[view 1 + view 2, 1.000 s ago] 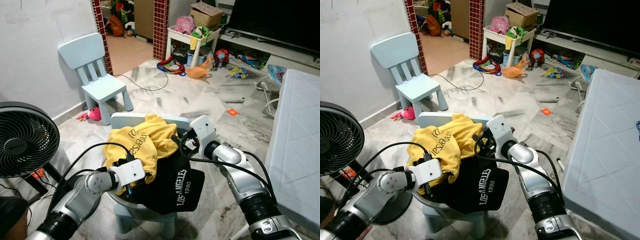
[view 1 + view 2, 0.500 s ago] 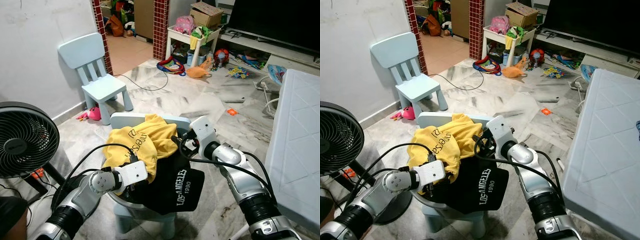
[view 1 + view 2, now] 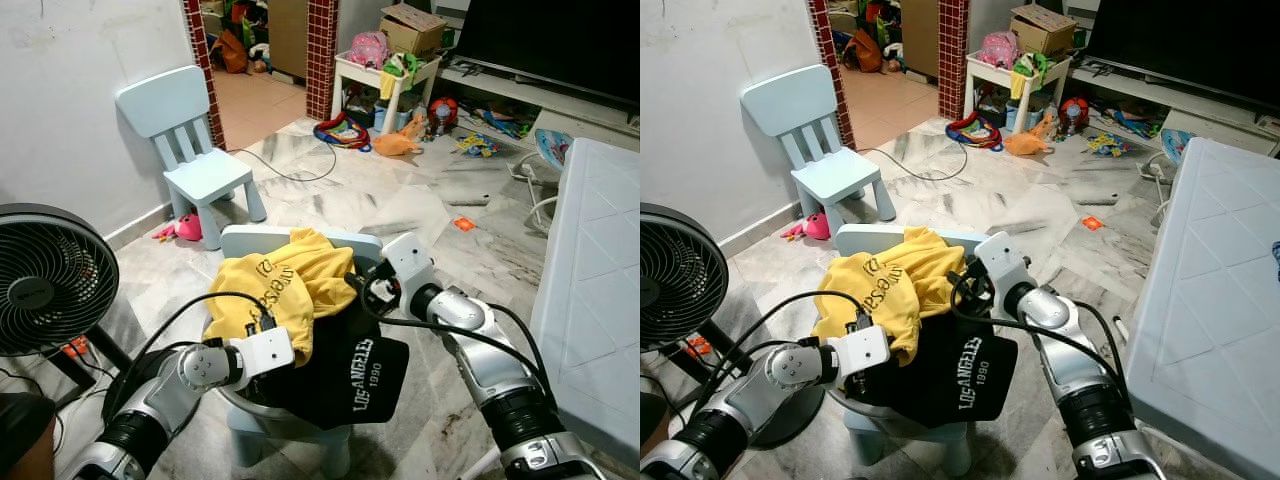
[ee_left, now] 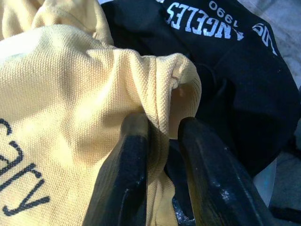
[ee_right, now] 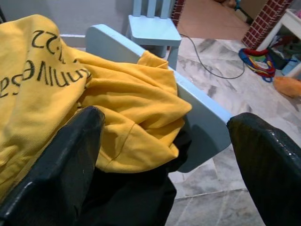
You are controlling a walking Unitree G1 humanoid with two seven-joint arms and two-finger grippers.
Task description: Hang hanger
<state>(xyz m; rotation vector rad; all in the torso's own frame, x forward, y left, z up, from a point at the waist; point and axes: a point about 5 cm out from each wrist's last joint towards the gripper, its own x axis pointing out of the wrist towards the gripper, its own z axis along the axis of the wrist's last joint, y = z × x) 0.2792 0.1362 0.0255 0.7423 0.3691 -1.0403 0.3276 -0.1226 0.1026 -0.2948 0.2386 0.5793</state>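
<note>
Nearest the camera, the left gripper [image 4: 157, 136] is reaching into the clothes heaped on a small pale blue chair [image 3: 290, 420]; its jaws are standing narrow, pinching a fold of the yellow shirt [image 3: 285, 285]. Beside the shirt, a black shirt [image 3: 350, 370] with white lettering is draping over the chair's front edge. The right gripper [image 5: 160, 155] is hovering at the right side of the heap near the chair's backrest, its jaws spread wide and gripping nothing. No hanger can be made out among the clothes. A black fan [image 3: 45, 280] is standing to the robot's left. Farther off, a second pale blue chair [image 3: 190, 150] is standing by the wall, with toys [image 3: 395, 140] lying scattered on the floor beyond.
</note>
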